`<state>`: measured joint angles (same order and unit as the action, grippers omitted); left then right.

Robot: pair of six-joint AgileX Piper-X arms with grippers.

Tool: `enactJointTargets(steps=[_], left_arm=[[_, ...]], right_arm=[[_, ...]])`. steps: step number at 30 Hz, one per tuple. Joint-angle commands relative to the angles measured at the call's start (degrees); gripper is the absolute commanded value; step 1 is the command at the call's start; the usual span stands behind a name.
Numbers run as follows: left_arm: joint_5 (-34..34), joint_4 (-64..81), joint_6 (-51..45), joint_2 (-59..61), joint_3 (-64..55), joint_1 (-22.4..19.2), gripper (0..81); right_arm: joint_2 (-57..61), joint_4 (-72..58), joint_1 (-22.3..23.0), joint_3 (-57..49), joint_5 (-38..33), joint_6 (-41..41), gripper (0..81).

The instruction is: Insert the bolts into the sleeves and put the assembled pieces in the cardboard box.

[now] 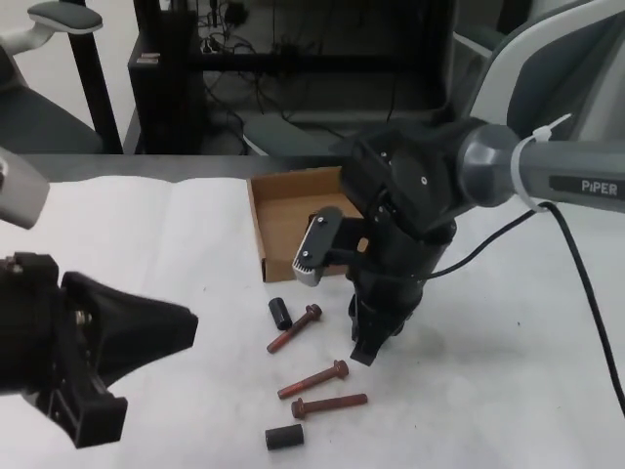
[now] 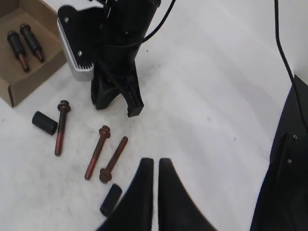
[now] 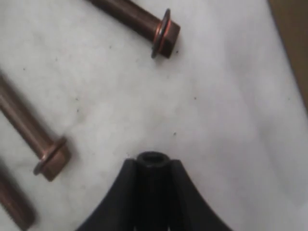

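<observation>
Bolts: three are lying loose on the white cloth [image 1: 508, 391], in front of the box. The far bolt [image 1: 295, 329] is sitting apart from the others, while the middle bolt [image 1: 314, 379] and near bolt [image 1: 329, 403] are lying close side by side.
Loose sleeves: the far sleeve [image 1: 280, 313] is lying just beside the far bolt. The near sleeve [image 1: 284, 437] is lying by the near bolt's head, well below the left gripper's fingertips.
Right gripper [image 1: 369, 347]: it is pointing down at the cloth just beside the bolts. Its fingers [image 3: 120, 202] are pinching the held sleeve [image 3: 153, 160], whose open end is showing between the tips.
Left gripper [image 2: 156, 166]: it is hanging over the near part of the cloth, short of the near sleeve. Its fingers are nearly together with a thin slit between them, and they are gripping nothing.
Cardboard box [image 2: 33, 72]: it is sitting open-topped at the far side. Two assembled pieces [image 2: 14, 48] are lying side by side inside. A strip of bare cloth is separating its near wall from the far sleeve.
Open room: bare cloth is stretching away on the right arm's side of the right gripper.
</observation>
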<state>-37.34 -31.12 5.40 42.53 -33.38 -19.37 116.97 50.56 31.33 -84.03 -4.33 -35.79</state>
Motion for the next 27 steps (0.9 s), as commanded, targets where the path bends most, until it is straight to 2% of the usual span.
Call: enactJointTargets(steps=[1,5,12,21,27], left_arm=[[-0.46,-3.55,0.12,-0.7,-0.38,0.03,4.3],[-0.46,-4.61,0.22,-0.7,-0.38,0.03,4.3],[-0.46,-4.14,0.22,-1.74,-0.38,0.03,4.3],[-3.05,-4.14,0.22,-2.55,-0.38,0.03,4.3],[-2.73,-3.35,1.51,-1.55,-0.38,0.03,4.3]], right_arm=[[-4.23,1.7,0.22,-0.33,-4.21,3.65,0.6],[-10.07,0.92,1.12,2.08,-5.81,7.38,0.6],[-23.31,-2.76,3.73,12.13,-6.74,14.41,0.6],[-40.8,-15.87,8.56,26.79,-6.76,29.19,0.6],[-47.9,-25.68,9.74,33.61,-6.55,38.3,0.6]])
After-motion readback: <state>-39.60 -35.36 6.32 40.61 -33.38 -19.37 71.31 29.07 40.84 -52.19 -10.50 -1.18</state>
